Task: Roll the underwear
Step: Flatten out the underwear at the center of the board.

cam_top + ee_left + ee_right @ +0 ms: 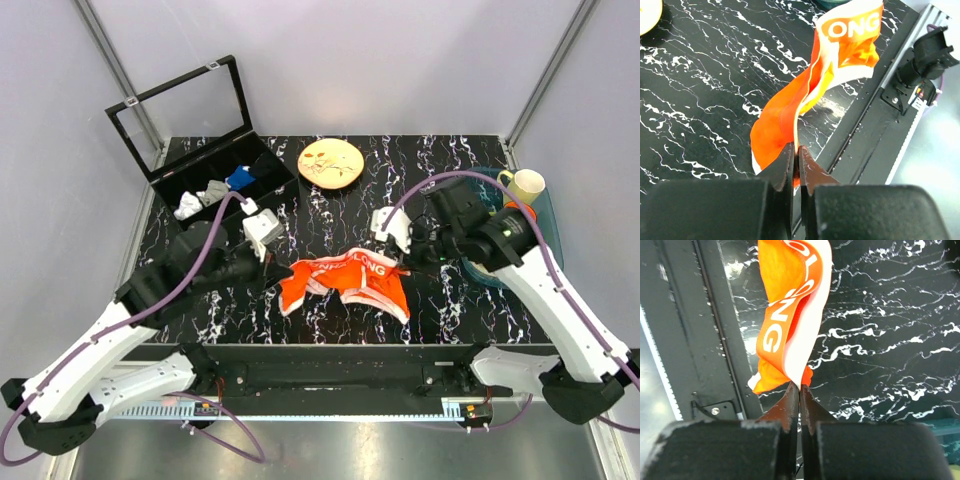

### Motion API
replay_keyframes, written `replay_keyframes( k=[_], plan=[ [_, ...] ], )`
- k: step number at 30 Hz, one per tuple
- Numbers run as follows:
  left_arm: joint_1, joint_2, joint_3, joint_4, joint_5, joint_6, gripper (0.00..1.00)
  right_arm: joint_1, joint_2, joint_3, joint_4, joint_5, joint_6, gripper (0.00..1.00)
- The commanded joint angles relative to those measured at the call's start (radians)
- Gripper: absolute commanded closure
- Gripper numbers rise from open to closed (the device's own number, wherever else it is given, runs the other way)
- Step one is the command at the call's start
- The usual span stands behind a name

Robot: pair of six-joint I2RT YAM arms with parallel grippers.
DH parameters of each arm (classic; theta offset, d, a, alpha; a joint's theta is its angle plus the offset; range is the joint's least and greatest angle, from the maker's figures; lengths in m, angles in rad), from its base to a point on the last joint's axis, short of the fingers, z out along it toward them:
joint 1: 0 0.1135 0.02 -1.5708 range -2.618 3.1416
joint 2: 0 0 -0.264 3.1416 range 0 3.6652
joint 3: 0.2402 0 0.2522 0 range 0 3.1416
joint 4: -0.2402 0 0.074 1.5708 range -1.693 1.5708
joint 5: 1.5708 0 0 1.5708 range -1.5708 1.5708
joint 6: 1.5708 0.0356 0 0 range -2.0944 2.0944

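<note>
The bright orange underwear with white edging and white lettering hangs stretched between my two grippers over the middle front of the black marbled table. My left gripper is shut on its left end; in the left wrist view the jaws pinch the orange fabric. My right gripper is shut on its right end; in the right wrist view the jaws pinch the white-edged band. The garment is lifted and twisted, sagging at the front right.
A black box with an open lid holds small rolled garments at the back left. A round plate lies at the back centre. A yellow cup stands in a teal bowl at the right. The table's front rail runs below.
</note>
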Motion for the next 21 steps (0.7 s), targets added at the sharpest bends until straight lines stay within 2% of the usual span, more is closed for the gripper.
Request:
replay_keyframes(
  k=[1, 4, 7, 9, 10, 11, 12, 14, 15, 17, 18, 19, 20, 21],
  plan=[
    [0.004, -0.042, 0.066, -0.121, 0.076, 0.018, 1.0, -0.049, -0.043, 0.049, -0.139, -0.171, -0.03, 1.0],
    [0.004, -0.052, 0.053, -0.104, 0.074, 0.003, 1.0, -0.065, -0.072, 0.005, -0.093, -0.162, -0.013, 1.0],
    [0.012, 0.003, 0.033, -0.067, 0.033, 0.021, 1.0, -0.073, -0.066, -0.104, 0.034, -0.014, 0.02, 1.0],
    [0.042, 0.126, 0.055, -0.036, 0.025, 0.047, 1.0, -0.125, -0.034, -0.166, 0.123, 0.099, 0.03, 1.0],
    [0.102, 0.178, 0.072, -0.032, 0.024, 0.076, 1.0, -0.162, 0.029, -0.198, 0.207, 0.117, 0.034, 1.0],
    [0.137, 0.316, 0.116, -0.012, 0.028, 0.085, 1.0, -0.199, 0.073, -0.201, 0.243, 0.128, 0.042, 1.0],
    [0.174, 0.386, 0.141, 0.003, 0.039, 0.093, 1.0, -0.279, 0.124, -0.195, 0.319, 0.136, 0.075, 1.0],
    [0.257, 0.552, 0.205, 0.06, 0.004, 0.087, 1.0, -0.338, 0.288, -0.16, 0.405, 0.227, 0.131, 1.0],
    [0.285, 0.732, 0.295, 0.069, -0.013, 0.093, 1.0, -0.37, 0.339, -0.148, 0.478, 0.258, 0.172, 1.0],
    [0.303, 0.897, 0.422, 0.056, -0.122, 0.105, 1.0, -0.377, 0.46, -0.12, 0.53, 0.33, 0.195, 1.0],
    [0.319, 1.053, 0.545, 0.05, -0.157, 0.104, 1.0, -0.377, 0.495, -0.103, 0.574, 0.347, 0.203, 0.98],
    [0.325, 1.112, 0.602, 0.04, -0.223, 0.105, 0.98, -0.378, 0.553, -0.089, 0.582, 0.407, 0.205, 0.89],
    [0.331, 1.172, 0.651, 0.016, -0.248, 0.105, 0.77, -0.38, 0.578, -0.074, 0.583, 0.424, 0.215, 0.81],
    [0.334, 1.23, 0.735, 0.007, -0.263, 0.104, 0.66, -0.383, 0.589, -0.054, 0.579, 0.427, 0.221, 0.64]
  ],
)
